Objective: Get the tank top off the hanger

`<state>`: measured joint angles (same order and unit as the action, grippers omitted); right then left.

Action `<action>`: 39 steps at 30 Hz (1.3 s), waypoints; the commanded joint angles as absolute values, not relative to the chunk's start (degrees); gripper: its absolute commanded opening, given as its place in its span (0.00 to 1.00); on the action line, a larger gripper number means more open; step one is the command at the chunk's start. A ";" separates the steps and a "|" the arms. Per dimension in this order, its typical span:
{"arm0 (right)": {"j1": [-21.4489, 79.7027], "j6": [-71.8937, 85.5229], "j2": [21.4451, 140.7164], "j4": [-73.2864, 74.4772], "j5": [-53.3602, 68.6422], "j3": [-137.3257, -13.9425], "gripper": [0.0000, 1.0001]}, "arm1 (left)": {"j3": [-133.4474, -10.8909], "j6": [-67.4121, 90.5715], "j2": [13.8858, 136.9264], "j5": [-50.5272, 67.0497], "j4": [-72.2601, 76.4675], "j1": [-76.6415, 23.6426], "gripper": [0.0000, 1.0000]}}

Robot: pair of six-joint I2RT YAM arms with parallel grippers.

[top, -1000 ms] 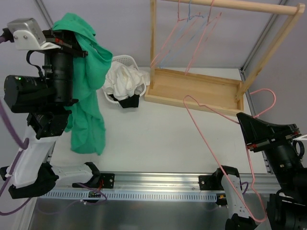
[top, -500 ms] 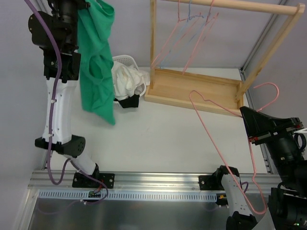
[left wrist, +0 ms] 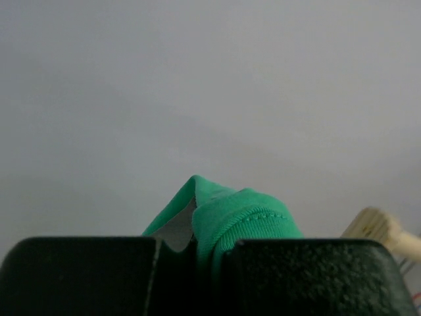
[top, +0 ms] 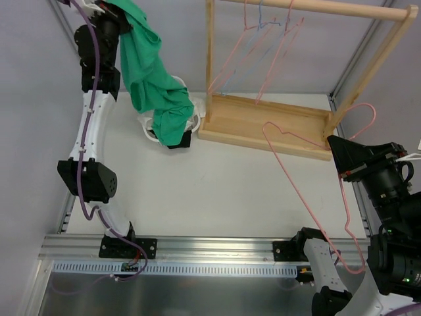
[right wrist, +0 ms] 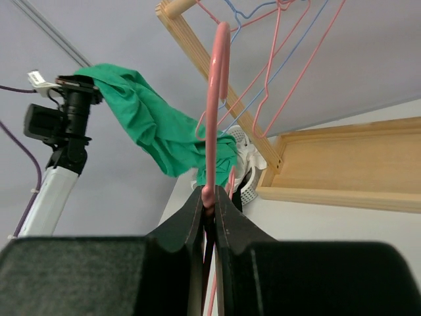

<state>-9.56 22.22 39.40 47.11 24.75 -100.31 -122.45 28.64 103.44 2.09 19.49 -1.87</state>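
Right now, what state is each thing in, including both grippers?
Tank top: off the hanger, hanging from the left gripper, lower end over the basket.
Pink hanger: bare, held by its hook.
Left gripper: shut on the tank top.
Right gripper: shut on the pink hanger.
Basket: holding white clothes.
Wooden rack: upright.
Spare hangers: hanging bare on the rack.

Plain grey walls are boxing the whole setup in, with soft even light falling everywhere; a white table is filling the middle; a wooden rack is standing at the far side, spare wire hangers dangling off its top bar; a silver slotted rail is running along the near edge.
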 commanded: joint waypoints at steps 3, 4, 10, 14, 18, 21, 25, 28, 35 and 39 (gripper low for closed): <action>-9.67 20.74 40.87 43.16 23.55 -99.67 0.00 | -105.85 31.90 99.23 6.58 28.83 -2.20 0.00; -9.67 20.66 41.04 43.15 23.38 -99.49 0.00 | -104.08 31.82 98.97 6.85 28.92 -2.28 0.00; -9.58 18.64 43.32 42.28 21.27 -99.49 0.00 | -88.26 29.36 95.10 3.79 29.53 -4.22 0.00; -9.67 16.61 46.14 40.26 19.87 -101.07 0.00 | -83.41 30.32 97.19 5.62 28.39 -4.31 0.00; -9.67 14.77 48.95 39.82 17.76 -104.84 0.00 | -85.24 29.71 102.21 6.59 23.74 -5.01 0.00; -9.58 14.68 50.18 38.32 16.44 -105.38 0.00 | -89.45 28.66 108.35 5.45 19.00 -5.45 0.00; -9.67 14.59 51.85 36.04 15.38 -105.64 0.00 | -96.32 29.26 117.14 5.01 11.26 -5.71 0.00; -9.67 13.02 53.52 34.11 14.33 -105.73 0.00 | -98.26 30.76 121.10 4.92 9.67 -5.80 0.00; -9.58 6.07 59.13 27.95 12.48 -109.68 0.00 | -98.80 32.69 124.99 3.78 5.27 -5.89 0.00; -9.58 0.81 63.19 26.55 11.43 -113.29 0.00 | -96.07 32.34 122.52 1.94 5.27 -5.80 0.02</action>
<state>-9.56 6.59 60.90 32.53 13.47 -110.34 -97.71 32.23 125.38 4.60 9.98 -5.32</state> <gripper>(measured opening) 0.094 0.014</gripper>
